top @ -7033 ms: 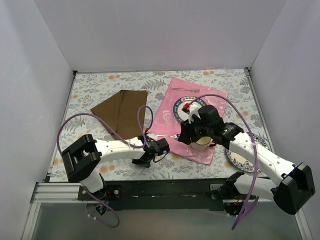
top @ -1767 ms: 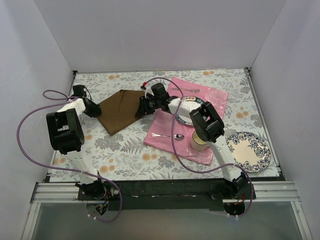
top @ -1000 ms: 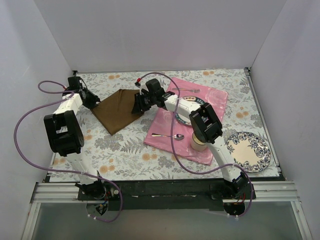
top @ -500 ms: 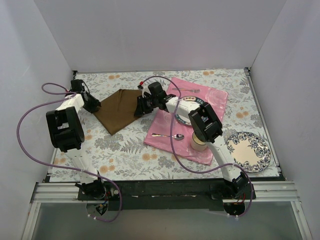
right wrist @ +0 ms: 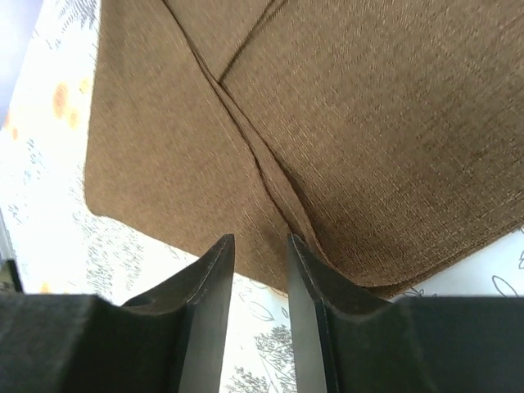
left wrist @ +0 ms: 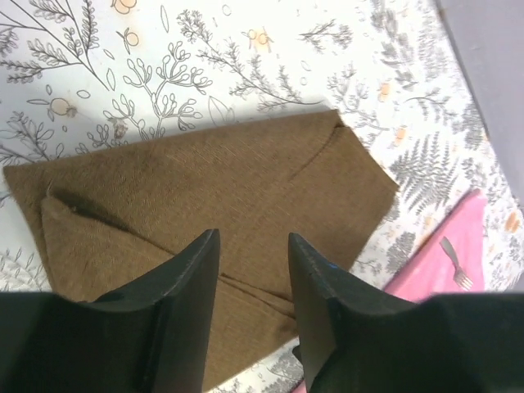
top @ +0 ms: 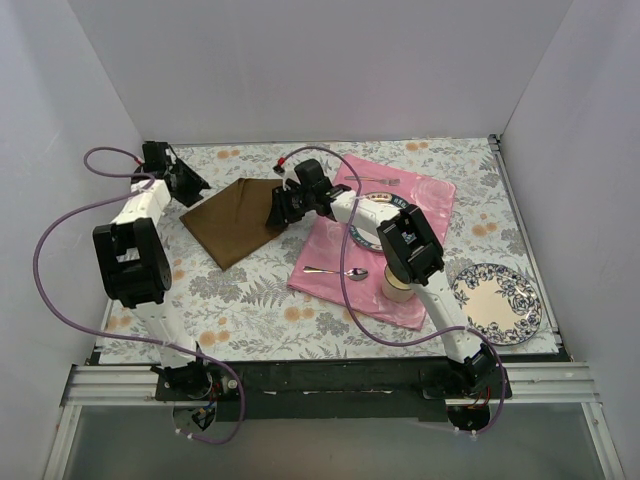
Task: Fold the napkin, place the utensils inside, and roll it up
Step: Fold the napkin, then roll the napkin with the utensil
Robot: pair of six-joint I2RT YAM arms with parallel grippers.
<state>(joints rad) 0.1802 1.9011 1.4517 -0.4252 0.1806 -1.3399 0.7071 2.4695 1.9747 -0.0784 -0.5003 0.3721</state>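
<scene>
Moving over the folded napkin (top: 235, 220) just beside the pink mat (top: 432, 196) with left gripper (left wrist: 252, 237) and right gripper (right wrist: 260, 239) both parted, nothing pinched, so could easily snag only the top flap and drag that loose fold open.

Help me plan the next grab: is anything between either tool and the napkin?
Nothing visible is. The left tool and the right tool each hang over the napkin, and only bare brown cloth and patterned white tablecloth show between their parted fingers.

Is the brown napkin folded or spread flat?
Folded: the napkin lies in overlapping layers, with flap edges crossing it in both wrist views.
</scene>
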